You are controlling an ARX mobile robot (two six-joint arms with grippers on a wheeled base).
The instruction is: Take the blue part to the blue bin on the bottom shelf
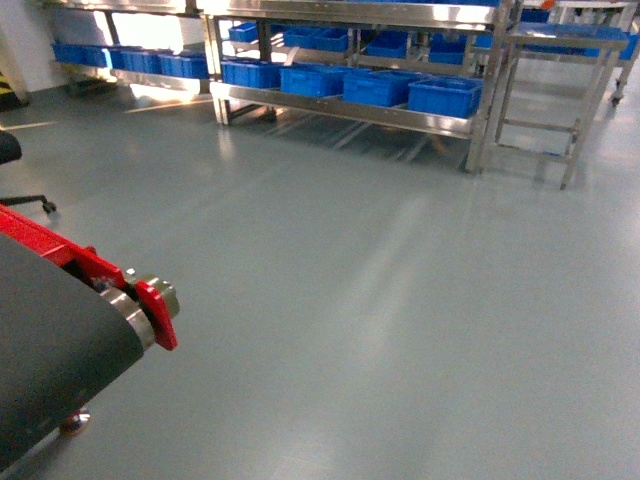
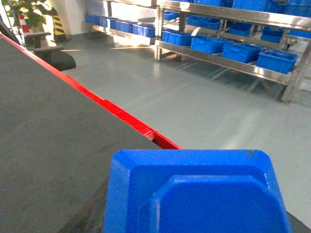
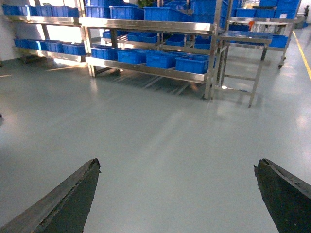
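Presently, the rigid, light-looking moulded blue plastic part (image 2: 197,194) is seen close under the left hand, grip state not discernible, best taken by its rims; right hand (image 3: 177,194) spread wide, empty; stainless-steel bottom shelf (image 1: 345,108) well apart.

Right gripper (image 3: 177,194): fingers (image 3: 68,201) spread wide apart, nothing between them. Left gripper: not itself discernible in its wrist view. Neither arm appears in the head view.

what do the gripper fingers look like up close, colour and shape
In the right wrist view, the right gripper has two dark grey, nearly black fingers that taper to wedge tips with rough matte edges. No cables or markings show on these fingers. The left gripper's fingers are not visible.
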